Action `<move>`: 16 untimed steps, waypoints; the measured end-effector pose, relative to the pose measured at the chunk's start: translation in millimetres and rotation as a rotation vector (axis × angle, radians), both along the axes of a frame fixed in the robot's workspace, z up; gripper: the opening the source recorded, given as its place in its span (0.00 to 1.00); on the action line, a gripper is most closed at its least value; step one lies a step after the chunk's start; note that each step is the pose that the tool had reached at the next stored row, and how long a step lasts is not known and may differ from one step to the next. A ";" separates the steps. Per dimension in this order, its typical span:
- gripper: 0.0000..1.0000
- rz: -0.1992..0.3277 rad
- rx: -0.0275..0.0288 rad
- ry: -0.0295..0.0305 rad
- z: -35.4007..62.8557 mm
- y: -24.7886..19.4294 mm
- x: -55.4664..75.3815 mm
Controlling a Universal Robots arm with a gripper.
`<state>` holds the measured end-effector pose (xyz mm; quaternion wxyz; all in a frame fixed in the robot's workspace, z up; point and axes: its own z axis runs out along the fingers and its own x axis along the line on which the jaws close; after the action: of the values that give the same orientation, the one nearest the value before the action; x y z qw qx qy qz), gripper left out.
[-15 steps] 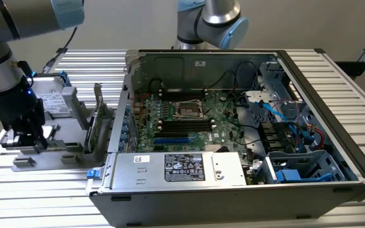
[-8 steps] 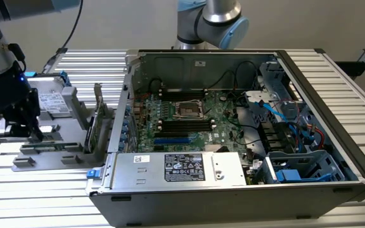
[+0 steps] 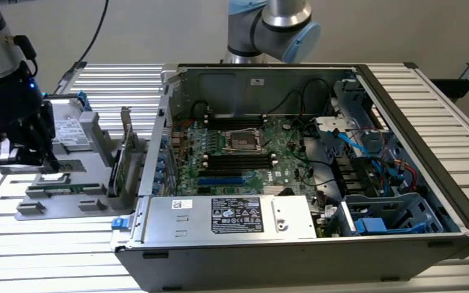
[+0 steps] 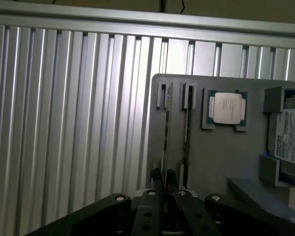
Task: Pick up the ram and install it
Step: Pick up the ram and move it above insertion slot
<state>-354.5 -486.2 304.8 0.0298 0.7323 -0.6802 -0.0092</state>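
In the wrist view the ram (image 4: 166, 123) shows edge-on as a thin strip held above the grey parts tray (image 4: 221, 157). My gripper (image 4: 163, 177) is shut on its near end, one fingertip on each side, and the stick is clear of its slot. A second thin stick (image 4: 186, 123) stands in the neighbouring slot. In the exterior view my gripper (image 3: 51, 170) hangs low over the tray (image 3: 63, 204), to the left of the open computer case (image 3: 300, 256). The motherboard's black memory slots (image 3: 236, 162) lie inside the case.
A square silver processor chip (image 4: 227, 108) and a labelled hard drive (image 4: 289, 135) also sit in the tray. A tall green expansion card (image 3: 124, 162) stands between tray and case. The power supply (image 3: 226, 217) fills the case's near side, with cables (image 3: 365, 152) on the exterior view's right.
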 end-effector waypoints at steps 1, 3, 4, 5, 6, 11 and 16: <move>0.14 0.000 0.0005 0.0001 2.6 0.0 2.7; 0.14 0.000 0.0016 0.0002 7.9 0.0 8.3; 0.14 0.000 0.0023 0.0003 10.4 0.0 11.0; 0.14 0.000 0.0031 0.0003 12.9 0.0 13.9; 0.14 0.000 0.0039 0.0003 15.3 0.0 16.8; 0.14 0.000 0.0080 0.0007 26.4 0.0 31.4; 0.14 0.000 0.0123 0.0011 35.6 0.0 46.2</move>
<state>-308.3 -486.2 340.4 0.0257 0.7325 -0.6801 -0.0138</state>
